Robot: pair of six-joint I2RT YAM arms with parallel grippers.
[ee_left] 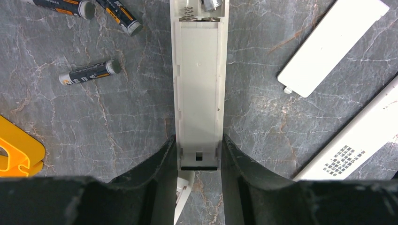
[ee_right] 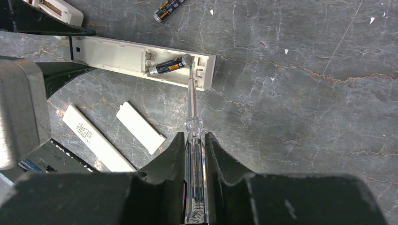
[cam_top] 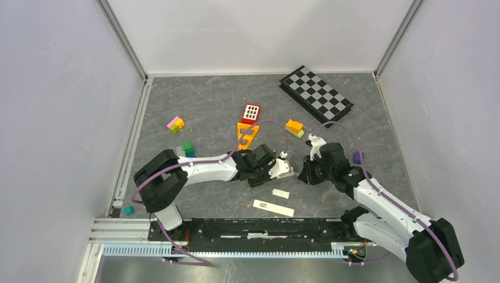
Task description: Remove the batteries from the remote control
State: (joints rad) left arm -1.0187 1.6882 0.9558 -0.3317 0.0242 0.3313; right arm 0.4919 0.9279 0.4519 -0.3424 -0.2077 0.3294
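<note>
My left gripper [ee_left: 197, 145] is shut on the near end of a white remote [ee_left: 199, 89] lying on its face, its battery bay open. One battery [ee_right: 170, 64] lies in the bay's far end. My right gripper [ee_right: 194, 138] is shut on a clear-handled screwdriver [ee_right: 191, 101], whose tip touches that battery's end. Three loose batteries [ee_left: 89, 72] lie on the table left of the remote. In the top view both grippers [cam_top: 277, 169] [cam_top: 306, 171] meet at the table's middle.
A white battery cover [ee_left: 331, 44] and a second white remote [ee_left: 356, 145] lie right of the held remote. An orange toy frame [ee_left: 16, 150] is at the left. A checkerboard [cam_top: 315, 93], a red block [cam_top: 251, 112] and coloured bricks [cam_top: 175, 124] lie further back.
</note>
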